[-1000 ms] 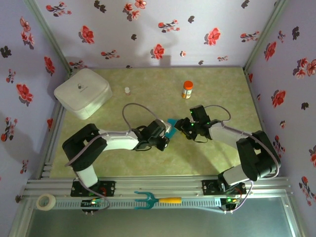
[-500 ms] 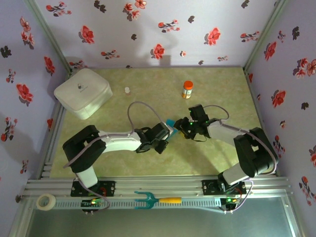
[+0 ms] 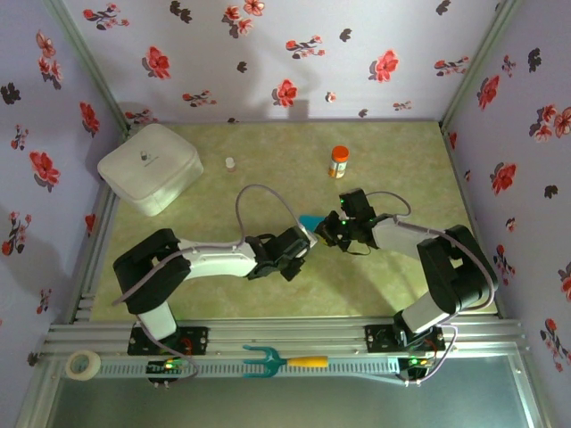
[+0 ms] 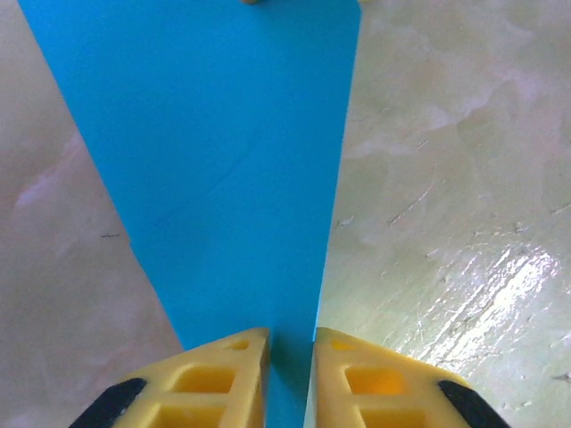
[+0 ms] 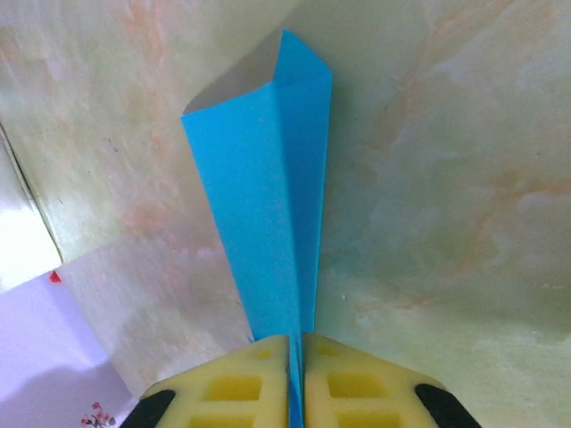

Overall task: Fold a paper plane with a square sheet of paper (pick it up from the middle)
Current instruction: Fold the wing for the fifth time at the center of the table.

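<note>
The paper plane (image 3: 311, 221) is a narrow, creased teal-blue dart held just above the middle of the table, between my two grippers. My right gripper (image 3: 328, 227) is shut on its narrow end, and in the right wrist view the paper plane (image 5: 268, 196) runs from the closed fingertips of the right gripper (image 5: 295, 343) up to a folded tip. My left gripper (image 3: 303, 239) meets it from the other side. In the left wrist view the paper plane (image 4: 223, 160) passes through a narrow gap in the left gripper (image 4: 291, 343), whose fingers stand slightly apart.
A white rounded box (image 3: 149, 167) sits at the back left. A small white bottle (image 3: 230, 163) and an orange bottle (image 3: 339, 161) stand behind the grippers. On the front rail lie a teal pronged tool (image 3: 281, 361) and a tape roll (image 3: 83, 364).
My right gripper has closed onto the paper. My left gripper's fingers have parted a little, and the left arm has shifted slightly to the right.
</note>
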{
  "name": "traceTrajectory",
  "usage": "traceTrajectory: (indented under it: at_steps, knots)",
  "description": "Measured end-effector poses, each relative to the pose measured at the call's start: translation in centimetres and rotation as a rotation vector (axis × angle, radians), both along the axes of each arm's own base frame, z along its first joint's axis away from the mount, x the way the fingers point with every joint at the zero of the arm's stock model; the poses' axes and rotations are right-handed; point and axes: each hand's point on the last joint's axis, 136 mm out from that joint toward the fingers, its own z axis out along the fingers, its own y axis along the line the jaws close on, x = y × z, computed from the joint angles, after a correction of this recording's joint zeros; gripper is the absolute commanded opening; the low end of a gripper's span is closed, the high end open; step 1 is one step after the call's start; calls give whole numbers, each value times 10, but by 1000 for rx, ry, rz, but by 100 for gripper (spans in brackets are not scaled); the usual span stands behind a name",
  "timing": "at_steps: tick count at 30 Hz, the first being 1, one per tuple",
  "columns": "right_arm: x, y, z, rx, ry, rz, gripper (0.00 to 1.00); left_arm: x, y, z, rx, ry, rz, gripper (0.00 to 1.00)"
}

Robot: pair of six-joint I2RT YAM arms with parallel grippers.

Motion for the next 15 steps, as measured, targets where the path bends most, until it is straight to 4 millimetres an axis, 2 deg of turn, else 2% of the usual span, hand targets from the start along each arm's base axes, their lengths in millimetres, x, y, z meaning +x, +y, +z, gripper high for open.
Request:
traceTrajectory:
  at_steps: [5,15]
  knots:
    - [2,3,2,25,-12,-5,0,0,1,0,18,-24,-6,31]
    - [4,6,5,61,-18,-17,0,4,5,2,50,-68,8,33]
